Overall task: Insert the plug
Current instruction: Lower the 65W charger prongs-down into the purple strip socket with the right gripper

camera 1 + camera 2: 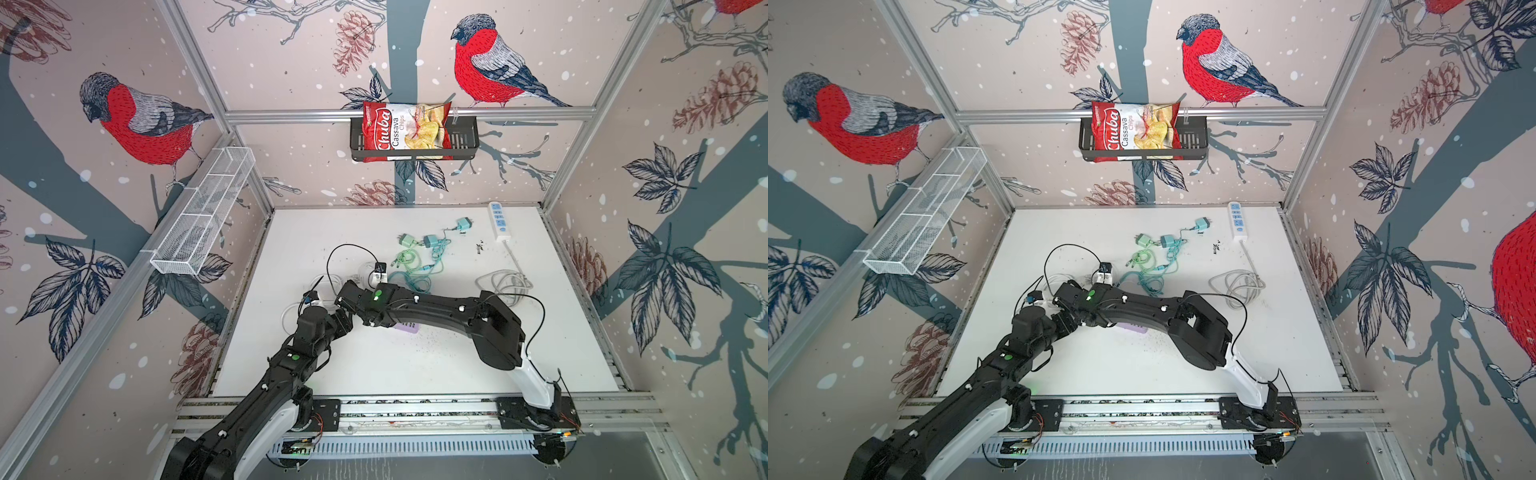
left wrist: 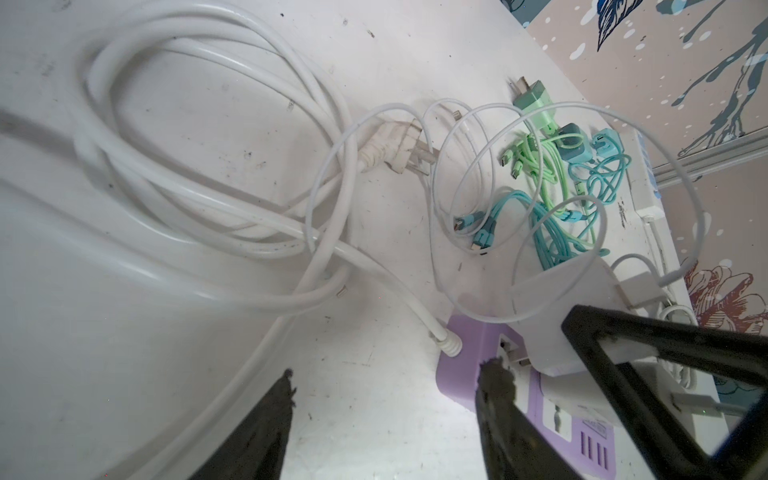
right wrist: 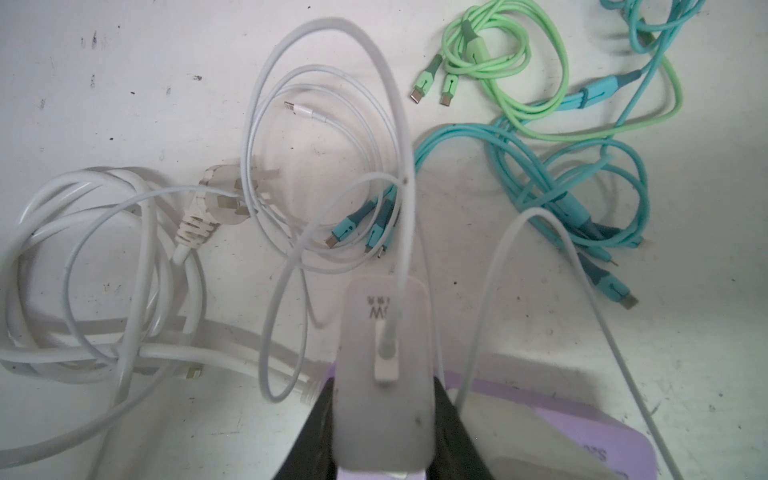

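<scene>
Clamped right pincer (image 3: pixel 384 380) narrowly on plug (image 3: pixel 365 415), by its two sides, thin white lead (image 3: pixel 406 178) looping off its back. Held plug tilted over cord end of purple strip (image 2: pixel 461 374), prongs (image 2: pixel 521 360) showing just above a socket, seating unclear. Noted a second white block (image 3: pixel 511 419) sitting on strip's face just beside plug. Spread left pincer (image 2: pixel 388 386) wide and empty just beside, one finger (image 2: pixel 498 399) over strip's end, its mate over bare desk (image 2: pixel 365 440). Found strip (image 1: pixel 405 328) near desk's middle, a little toward front edge, mostly hidden under right arm in both top views. Saw coiled white cord (image 2: pixel 89 153) with its three-pin end (image 2: pixel 395 145) beyond the pincers, toward left edge. Saw tangled green and teal cables (image 3: pixel 598 90) toward back edge, three small chargers (image 1: pixel 432 240) at their far side. Saw white strip (image 1: pixel 500 220) lying at back right corner, its grey cord (image 1: pixel 503 282) coiled near right edge.
</scene>
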`<state>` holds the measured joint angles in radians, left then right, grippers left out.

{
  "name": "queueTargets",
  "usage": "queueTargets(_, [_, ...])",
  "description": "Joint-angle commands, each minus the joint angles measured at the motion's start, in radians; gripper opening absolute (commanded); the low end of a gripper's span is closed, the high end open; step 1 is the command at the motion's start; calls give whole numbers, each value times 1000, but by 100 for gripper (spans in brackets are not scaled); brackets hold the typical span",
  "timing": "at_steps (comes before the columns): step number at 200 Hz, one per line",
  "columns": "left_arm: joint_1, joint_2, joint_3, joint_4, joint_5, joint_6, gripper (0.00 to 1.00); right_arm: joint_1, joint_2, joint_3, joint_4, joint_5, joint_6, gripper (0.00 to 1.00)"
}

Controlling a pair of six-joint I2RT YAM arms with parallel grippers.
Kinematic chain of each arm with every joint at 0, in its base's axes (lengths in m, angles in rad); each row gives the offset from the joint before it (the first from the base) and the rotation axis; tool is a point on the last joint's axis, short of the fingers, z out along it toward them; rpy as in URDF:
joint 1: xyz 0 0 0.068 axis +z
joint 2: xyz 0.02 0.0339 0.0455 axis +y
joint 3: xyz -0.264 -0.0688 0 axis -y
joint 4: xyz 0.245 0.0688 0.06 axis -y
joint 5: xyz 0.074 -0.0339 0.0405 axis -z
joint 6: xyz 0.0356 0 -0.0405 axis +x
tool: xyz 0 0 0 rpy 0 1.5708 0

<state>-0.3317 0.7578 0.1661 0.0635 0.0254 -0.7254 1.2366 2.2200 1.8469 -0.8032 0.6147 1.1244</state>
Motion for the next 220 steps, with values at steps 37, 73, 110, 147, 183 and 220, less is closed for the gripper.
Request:
queueTargets(37, [2,-22,8,0,3,34,69,14,34,29,-65,35,60,8])
queueTargets(73, [2,-20,16,10,7,32,69,27,18,-24,-61,65,106,8])
queueTargets(110, [5,-30,15,8,8,26,69,35,24,-63,-32,46,115,6])
queueTargets(147, [8,-41,11,-10,-26,29,70,50,43,-52,-51,36,126,5])
queueTargets(183, [13,-39,12,-2,-39,33,72,59,49,-94,-24,-2,135,4])
queueTargets(220, [21,-38,18,4,-54,43,73,78,57,-88,-26,-19,127,4])
